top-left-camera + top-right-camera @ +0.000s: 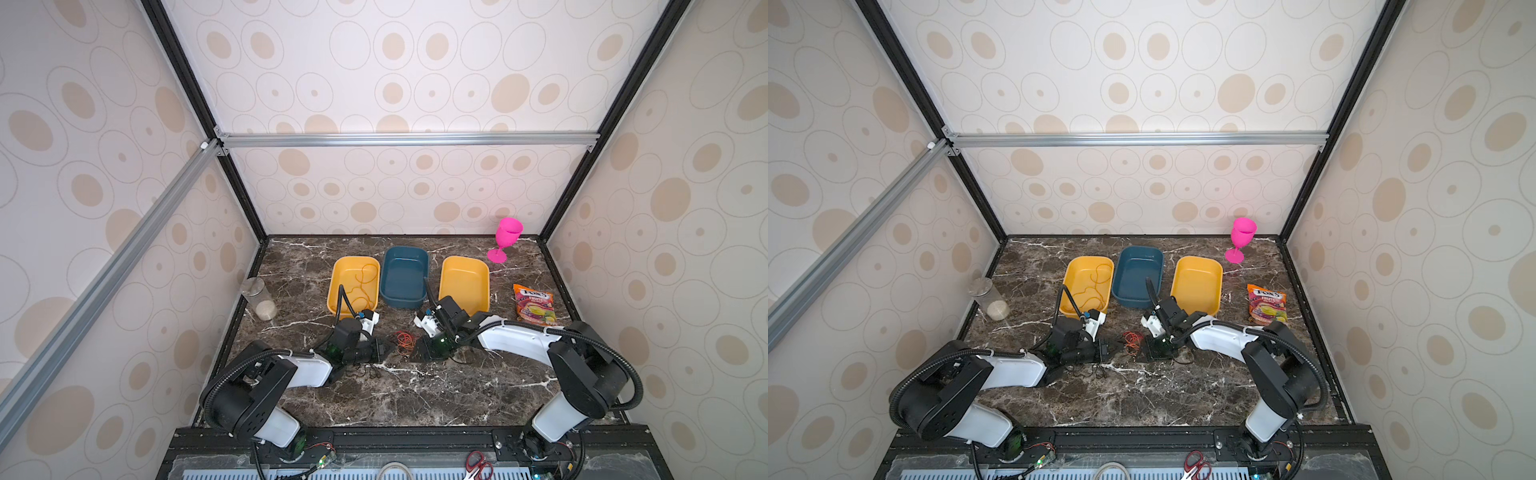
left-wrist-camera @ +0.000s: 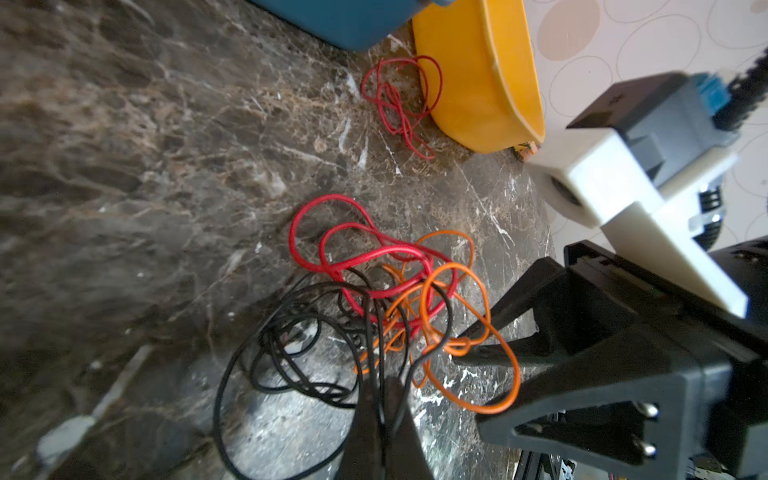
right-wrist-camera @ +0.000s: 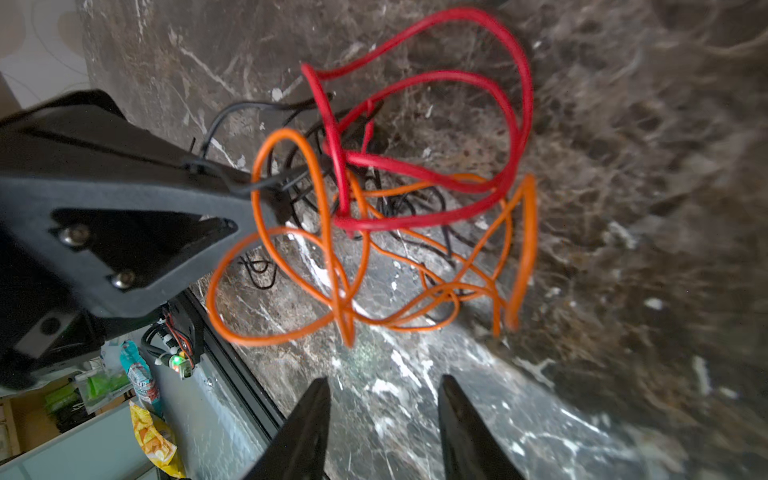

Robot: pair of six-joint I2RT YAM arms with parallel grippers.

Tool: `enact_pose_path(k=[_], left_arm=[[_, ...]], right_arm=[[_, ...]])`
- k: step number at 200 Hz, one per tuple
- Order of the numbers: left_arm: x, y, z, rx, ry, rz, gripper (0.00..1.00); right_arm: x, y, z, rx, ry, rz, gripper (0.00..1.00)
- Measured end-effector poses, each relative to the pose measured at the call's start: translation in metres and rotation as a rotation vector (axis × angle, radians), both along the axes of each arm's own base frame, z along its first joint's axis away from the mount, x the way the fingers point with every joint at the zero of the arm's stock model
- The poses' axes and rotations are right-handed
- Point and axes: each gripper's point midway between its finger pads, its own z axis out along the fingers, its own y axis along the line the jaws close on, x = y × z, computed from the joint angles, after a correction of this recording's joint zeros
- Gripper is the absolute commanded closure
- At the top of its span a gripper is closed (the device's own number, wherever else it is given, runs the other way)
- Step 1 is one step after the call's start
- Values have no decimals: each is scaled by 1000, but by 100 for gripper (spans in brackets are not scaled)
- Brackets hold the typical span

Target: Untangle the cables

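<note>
The right gripper (image 3: 384, 380) sits closest to its wrist camera, its two black fingers spread with only bare marble tabletop (image 3: 582, 415) between them and nothing held. Just beyond the fingertips lies the knot of cables (image 3: 415, 216). An orange cable (image 3: 528, 232) loops nearest the open claw, apart from it, and a red cable (image 3: 328, 124) arches over the far side of the heap.

From the opposite side, the left gripper (image 2: 380, 378) has its fingers pressed together, pinching a strand of the black cable (image 2: 217, 407). The rest of that cable curls on the table beside the claw and runs into the orange and red loops.

In both top views the knot sits on the table between the two grippers, in front of the trays.

A second red cable (image 2: 399, 104) lies apart from the knot, just beside the right yellow tray (image 2: 498, 83). A thin orange wire (image 1: 365, 282) rests inside the left yellow tray (image 1: 338, 266).
</note>
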Motion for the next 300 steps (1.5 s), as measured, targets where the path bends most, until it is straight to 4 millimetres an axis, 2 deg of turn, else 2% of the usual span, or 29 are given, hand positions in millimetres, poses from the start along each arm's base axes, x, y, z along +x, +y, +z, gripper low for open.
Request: enact_pose_path(k=[39,81,102,142,205,300], left_arm=[[-4,4,-4,6,13,8,100],[-6,6,-5,3,16,16,100],[-8,8,-6,4,22,18,100],[-7,12,-1,0,4,36,100],[-5,24,4,5,-15,79,100],[1,55,6,49,-20,192,100]], right_arm=[[8,-2,-18,-54,13,-68,58],[25,-5,-19,-114,-38,-113,65],[26,-9,-22,-139,-49,-124,80],[29,-18,-25,-199,-73,-132,100],[30,-48,-21,-296,-115,-143,100],[43,-126,8,-344,-150,-311,100]])
